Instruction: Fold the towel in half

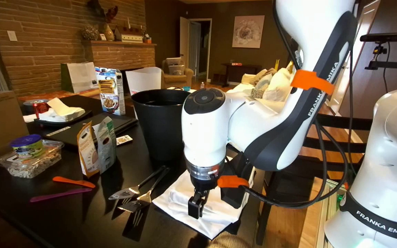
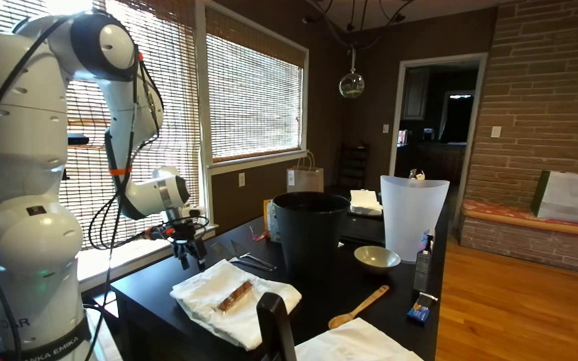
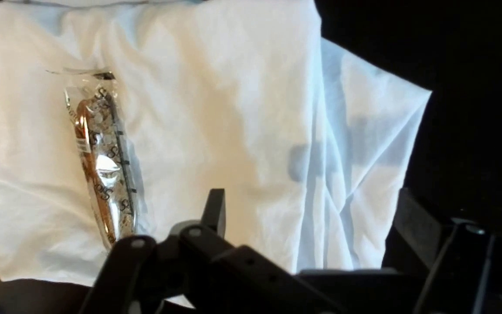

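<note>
Gripper [image 3: 311, 209], towel [image 3: 203, 139] lengthwise across wrist view

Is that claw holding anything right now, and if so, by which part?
Nothing is held: the gripper stands open near the towel, jaws apart.

I see on camera a white towel [image 3: 233, 109], black bin [image 1: 160, 129], black worktop [image 1: 91, 227], orange knife [image 1: 74, 182], purple knife [image 1: 60, 195], and a clear wrapper [image 3: 113, 174] printed with dark lettering.

the white arm [image 1: 260, 120] wears orange straps [image 1: 311, 81], black cables [image 1: 284, 205] and a black claw [image 3: 315, 216].
</note>
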Robot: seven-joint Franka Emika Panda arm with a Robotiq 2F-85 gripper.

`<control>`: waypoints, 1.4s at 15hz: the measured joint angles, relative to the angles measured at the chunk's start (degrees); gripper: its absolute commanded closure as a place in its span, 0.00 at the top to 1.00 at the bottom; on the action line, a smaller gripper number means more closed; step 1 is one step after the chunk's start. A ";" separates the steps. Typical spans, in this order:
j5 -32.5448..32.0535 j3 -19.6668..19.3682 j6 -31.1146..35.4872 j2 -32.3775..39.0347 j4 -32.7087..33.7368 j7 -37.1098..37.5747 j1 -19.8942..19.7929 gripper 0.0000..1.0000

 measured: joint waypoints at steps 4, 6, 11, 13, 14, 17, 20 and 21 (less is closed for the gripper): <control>-4.02 -2.01 1.43 5.53 2.99 3.49 0.07 1.00; -5.05 -2.86 2.30 7.82 4.56 4.35 0.11 1.00; -5.60 -3.51 4.35 12.05 7.43 5.13 0.45 1.00; -5.60 -3.51 4.72 13.02 8.14 5.23 0.73 1.00; -5.60 -3.52 4.78 13.39 8.44 5.29 0.89 0.96; -5.60 -3.54 4.80 14.11 9.06 5.39 1.29 0.69; -5.60 -3.52 4.83 14.15 9.35 5.39 1.56 0.46; -5.60 -3.52 4.83 14.14 9.41 5.39 1.62 0.40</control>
